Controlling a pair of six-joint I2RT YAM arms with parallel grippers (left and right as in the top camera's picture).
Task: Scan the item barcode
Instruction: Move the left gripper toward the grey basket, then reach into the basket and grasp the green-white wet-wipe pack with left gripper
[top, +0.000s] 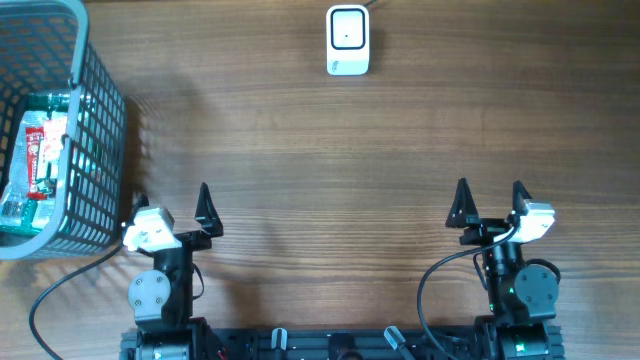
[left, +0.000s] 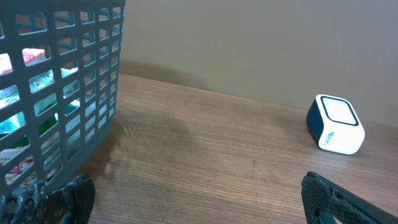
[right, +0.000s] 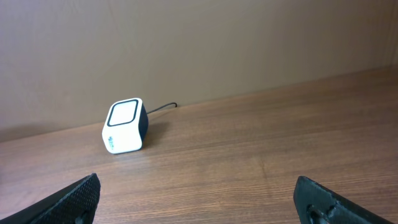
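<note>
Left claw (top: 172, 197): fingers spread wide, nothing between them. Right claw (top: 490, 188): likewise apart and empty.

Just to the left claw's left stands the basket (top: 100, 130), its grey mesh wall close beside the outer finger. The items lie inside, beyond that wall: a red-and-white packet (top: 40, 150) uppermost, with green and clear wrapping around it. No barcode is legible in any view.

The scanner (top: 348, 40) sits well ahead of both claws and roughly between them, its window facing upward.

Assessment: no item has been picked yet, so fetching one is the step in hand. The left claw is best placed for it. It should clear the rim, descend from above and grip the packet by one edge, leaving the printed face free. The mesh is a snag risk, and the thin wrapper looks likely to slip
</note>
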